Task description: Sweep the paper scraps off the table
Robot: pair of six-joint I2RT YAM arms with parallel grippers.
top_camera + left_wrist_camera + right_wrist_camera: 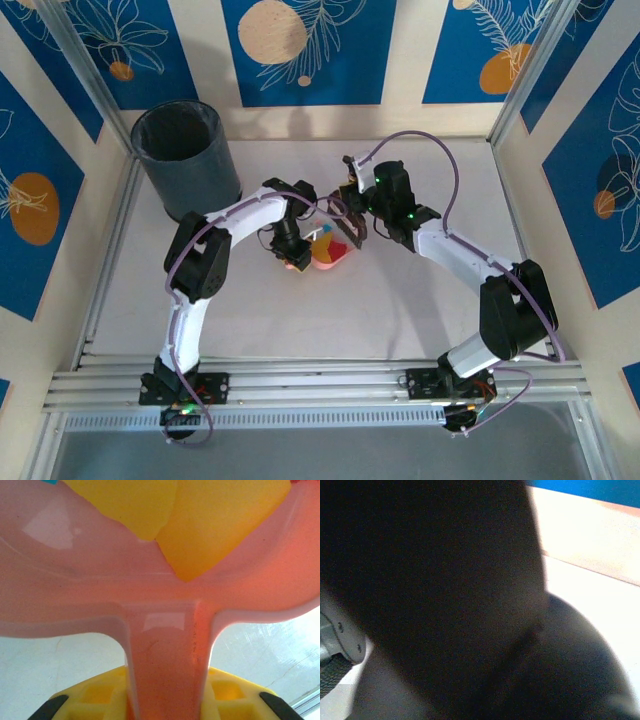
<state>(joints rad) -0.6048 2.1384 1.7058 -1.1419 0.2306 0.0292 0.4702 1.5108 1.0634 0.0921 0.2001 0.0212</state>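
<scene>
The paper scraps [325, 243] lie gathered in a pink dustpan [336, 262] that sits near the middle of the table [300, 320], a little toward 12 o'clock. From above they read as a small heap of yellow, orange and red bits inside the pan. The left wrist camera shows large yellow pieces [215, 525] overlapping on the pan's glossy pink floor [75, 595]. A cyan sliver lies at that picture's top edge toward 11 o'clock and a red one toward 1 o'clock.

The left gripper [293, 252] is at the pan's 9 o'clock side. Its yellow fingers [95, 697] are clamped on the pan's narrow handle, which runs straight down between them. Pale table surface shows under the pan on both sides of the handle.

The right gripper [357, 222] hangs just at the pan's 1 o'clock, fingers drawn tight. A slim dark tool [349, 175] passes through them: one end sticks out toward 12 o'clock, and the other reaches down to the pan's mouth. The right wrist camera is mostly blocked by a dark, blurred shape, so the grip cannot be seen from there. Bright table [600, 595] and a strip of blue wall [590, 487] show toward 2 o'clock.

A dark grey cylindrical bin [185, 155] stands upright at the table's 10 o'clock corner, well apart from the pan.
</scene>
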